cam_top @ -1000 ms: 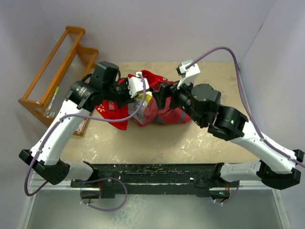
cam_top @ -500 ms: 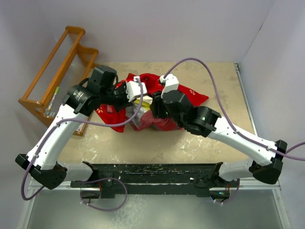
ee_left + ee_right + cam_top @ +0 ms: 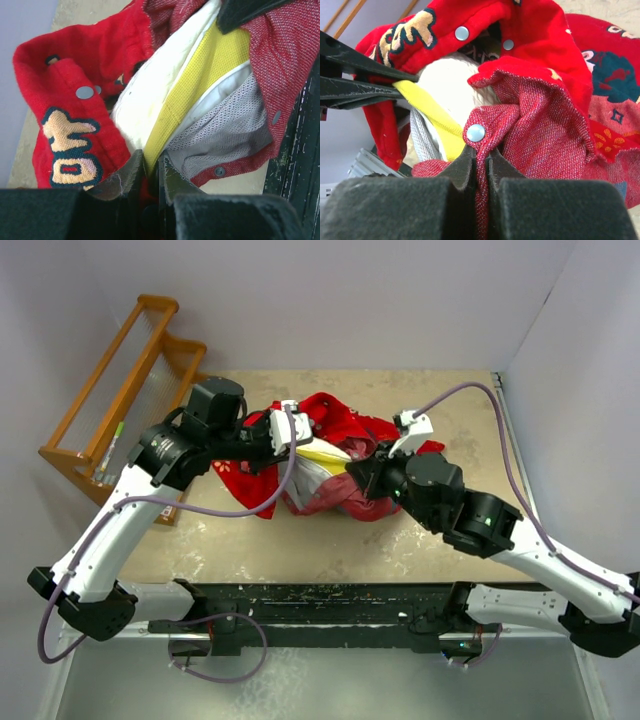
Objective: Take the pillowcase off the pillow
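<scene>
The red printed pillowcase (image 3: pixel 345 430) lies bunched at the table's middle, its opening spread between my two grippers. The cream pillow (image 3: pixel 318 457) with its yellow band shows in that opening. My left gripper (image 3: pixel 297 440) is shut on the pillow's yellow side band (image 3: pixel 200 85), with the pillowcase (image 3: pixel 95 60) folded back to the left of it. My right gripper (image 3: pixel 353 472) is shut on the pillowcase's plain red hem (image 3: pixel 535 135), just below a metal snap (image 3: pixel 476 132). Behind that hem the pillow (image 3: pixel 447 82) shows, with the left gripper's fingers on the yellow band.
A wooden rack (image 3: pixel 120 390) stands off the table's left edge. The tan table (image 3: pixel 420 535) ends at a wall on the right. A black base rail (image 3: pixel 310 605) runs along the near edge.
My right gripper has shut on the pillowcase's hem and drawn it to the right, so the opening is wider and more pillow shows. The left gripper has kept its hold and barely moved.
</scene>
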You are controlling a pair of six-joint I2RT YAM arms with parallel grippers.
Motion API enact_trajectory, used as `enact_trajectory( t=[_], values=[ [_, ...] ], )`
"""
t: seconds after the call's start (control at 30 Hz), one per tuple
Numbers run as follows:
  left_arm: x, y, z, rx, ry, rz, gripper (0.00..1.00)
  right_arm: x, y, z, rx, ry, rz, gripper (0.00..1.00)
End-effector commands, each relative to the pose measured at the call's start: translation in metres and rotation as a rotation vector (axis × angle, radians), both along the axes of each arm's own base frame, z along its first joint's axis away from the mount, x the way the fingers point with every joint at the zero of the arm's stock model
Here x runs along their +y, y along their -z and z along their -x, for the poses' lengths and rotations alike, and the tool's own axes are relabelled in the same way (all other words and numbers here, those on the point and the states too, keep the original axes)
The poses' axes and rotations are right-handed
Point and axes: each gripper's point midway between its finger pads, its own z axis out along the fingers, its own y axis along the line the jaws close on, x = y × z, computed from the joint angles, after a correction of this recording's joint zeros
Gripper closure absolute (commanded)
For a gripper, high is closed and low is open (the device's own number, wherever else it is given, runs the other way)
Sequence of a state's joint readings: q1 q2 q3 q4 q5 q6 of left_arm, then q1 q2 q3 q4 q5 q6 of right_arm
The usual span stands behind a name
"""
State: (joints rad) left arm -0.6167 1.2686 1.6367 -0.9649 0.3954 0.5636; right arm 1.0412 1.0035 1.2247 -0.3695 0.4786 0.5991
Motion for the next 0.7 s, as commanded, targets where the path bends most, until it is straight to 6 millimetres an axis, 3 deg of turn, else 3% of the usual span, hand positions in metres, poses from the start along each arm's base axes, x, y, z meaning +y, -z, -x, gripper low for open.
enact_trajectory(
  t=[0.0, 0.2, 0.43, 0.47, 0.5, 0.57, 0.67],
  values=[
    [0.028, -0.016, -0.034, -0.116, -0.183, -0.038, 1.0, -0.043, -0.008, 0.004, -0.018, 0.116, -0.058, 0.97],
    [0.031, -0.014, -0.04, -0.129, -0.209, -0.052, 1.0, -0.057, 0.002, 0.017, -0.01, 0.103, -0.103, 0.93],
    [0.039, -0.012, -0.052, -0.16, -0.273, -0.08, 1.0, -0.054, 0.007, 0.027, -0.004, 0.044, -0.124, 0.86],
    [0.039, -0.013, -0.052, -0.161, -0.272, -0.079, 1.0, -0.052, 0.007, 0.028, -0.005, 0.033, -0.126, 0.91],
    [0.038, -0.013, -0.051, -0.157, -0.265, -0.076, 1.0, -0.051, 0.008, 0.028, -0.004, 0.031, -0.126, 1.0],
    [0.033, -0.011, -0.043, -0.132, -0.224, -0.063, 1.0, -0.049, 0.009, 0.026, 0.0, 0.036, -0.131, 1.0],
    [0.019, -0.01, -0.016, -0.05, -0.095, -0.03, 0.98, -0.045, 0.007, 0.019, -0.003, 0.061, -0.133, 1.0]
  ],
)
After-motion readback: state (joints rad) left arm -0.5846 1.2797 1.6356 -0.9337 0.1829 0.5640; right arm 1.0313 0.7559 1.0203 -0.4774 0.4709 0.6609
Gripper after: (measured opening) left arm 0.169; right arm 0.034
